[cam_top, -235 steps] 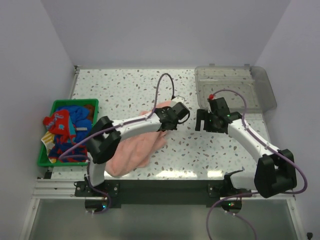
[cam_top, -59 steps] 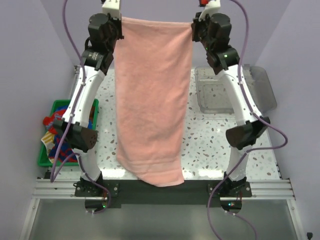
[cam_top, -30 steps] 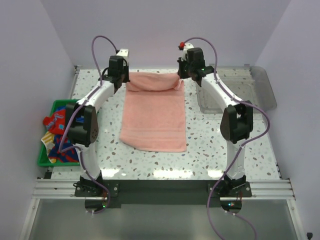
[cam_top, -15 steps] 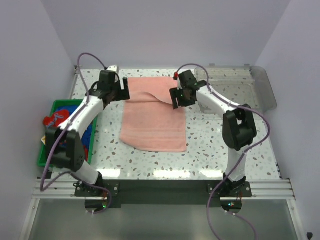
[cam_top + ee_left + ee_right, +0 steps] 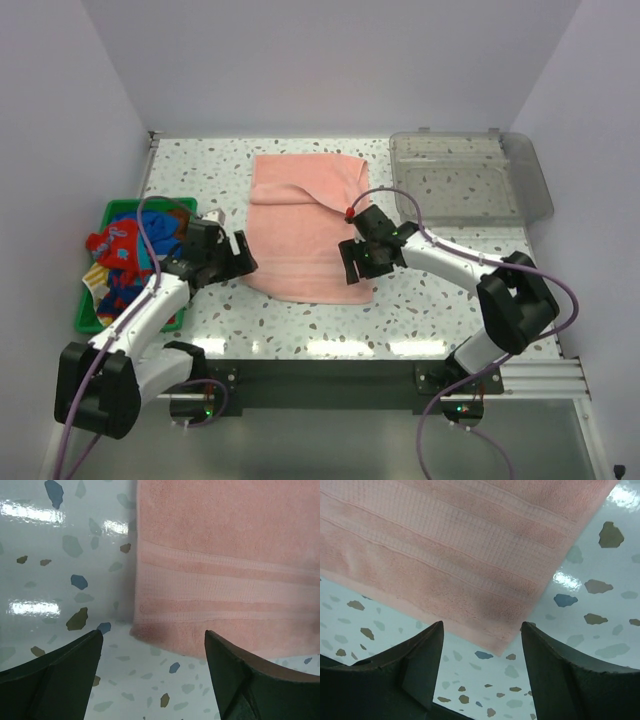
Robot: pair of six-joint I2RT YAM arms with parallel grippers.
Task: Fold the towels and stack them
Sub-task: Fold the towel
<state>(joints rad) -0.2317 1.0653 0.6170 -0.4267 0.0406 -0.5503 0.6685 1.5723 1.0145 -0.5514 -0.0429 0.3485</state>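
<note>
Top external view: your salmon pink towel lay flat mid-frame; left hand and right hand hovered wide, empty, at its lower corners, probably to fold it.

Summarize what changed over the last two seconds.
The salmon pink towel, hanging between both grippers then, now lies spread on the table. The left gripper and right gripper released its far corners and pulled back, open, over its near corners. The green basket and clear tray stayed put.
</note>
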